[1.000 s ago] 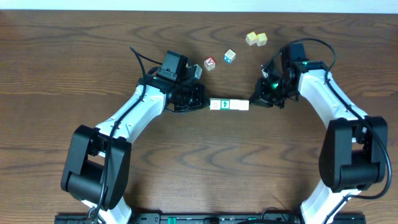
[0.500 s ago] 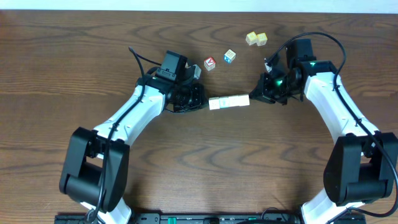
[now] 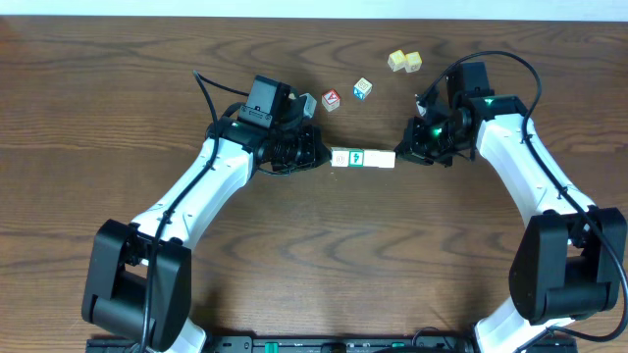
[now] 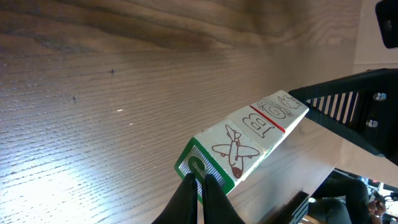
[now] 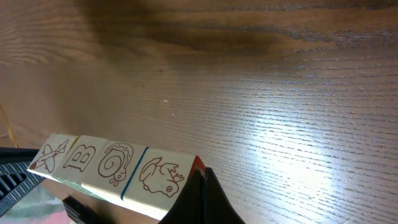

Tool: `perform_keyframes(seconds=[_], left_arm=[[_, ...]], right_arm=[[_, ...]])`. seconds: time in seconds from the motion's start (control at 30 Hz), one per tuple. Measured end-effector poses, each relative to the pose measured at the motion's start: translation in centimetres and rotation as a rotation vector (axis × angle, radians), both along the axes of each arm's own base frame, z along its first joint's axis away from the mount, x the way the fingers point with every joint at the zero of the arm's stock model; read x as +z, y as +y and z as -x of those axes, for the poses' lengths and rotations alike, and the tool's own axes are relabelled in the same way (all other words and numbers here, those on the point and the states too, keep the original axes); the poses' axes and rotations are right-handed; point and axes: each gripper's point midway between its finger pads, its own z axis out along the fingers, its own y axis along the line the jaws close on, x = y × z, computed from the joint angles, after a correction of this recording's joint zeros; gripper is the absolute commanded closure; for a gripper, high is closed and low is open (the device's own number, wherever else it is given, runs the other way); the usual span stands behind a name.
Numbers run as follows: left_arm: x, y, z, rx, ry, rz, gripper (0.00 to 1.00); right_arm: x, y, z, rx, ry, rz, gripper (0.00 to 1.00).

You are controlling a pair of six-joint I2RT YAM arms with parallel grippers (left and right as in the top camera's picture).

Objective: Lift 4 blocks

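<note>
**Four blocks squeezed end to end between two claws, lift apparently under way**

The row of four blocks [image 3: 363, 159] sits directly between the left claw [image 3: 319, 157] and the right claw [image 3: 400, 155]. Each claw has its fingers pressed together, tips butting one end of the row. In the wrist views the row looks raised off the table [image 3: 118, 88], though I cannot be sure. The readable writing includes a letter "B", beside drawings of a plane, a snail and an animal.
</note>
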Motion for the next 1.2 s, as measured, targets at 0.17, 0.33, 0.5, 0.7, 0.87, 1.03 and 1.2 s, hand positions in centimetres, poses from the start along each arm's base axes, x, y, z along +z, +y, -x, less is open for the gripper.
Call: perform_keyframes(seconds=[0.17, 0.33, 0.5, 0.7, 0.87, 1.03, 1.2], left_arm=[[0.0, 0.0, 0.0, -0.002, 0.001, 0.002, 0.93], [0.0, 0.0, 0.0, -0.002, 0.001, 0.002, 0.93], [0.0, 0.0, 0.0, -0.002, 0.001, 0.002, 0.93], [0.0, 0.0, 0.0, -0.002, 0.001, 0.002, 0.93], [0.0, 0.0, 0.0, -0.002, 0.001, 0.002, 0.93], [0.0, 0.0, 0.0, -0.002, 0.001, 0.002, 0.93], [0.0, 0.0, 0.0, -0.001, 0.001, 0.001, 0.93]], right_arm=[[0.0, 0.0, 0.0, 0.0, 0.0, 0.002, 0.99], [0.0, 0.0, 0.0, -0.001, 0.0, 0.002, 0.99], [0.0, 0.0, 0.0, -0.006, 0.003, 0.001, 0.99], [0.0, 0.0, 0.0, -0.013, 0.008, 0.001, 0.99], [0.0, 0.0, 0.0, -0.017, 0.01, 0.0, 0.99], [0.2, -0.1, 0.0, -0.023, 0.007, 0.0, 0.99], [1.1, -0.1, 0.0, -0.024, -0.018, -0.001, 0.99]])
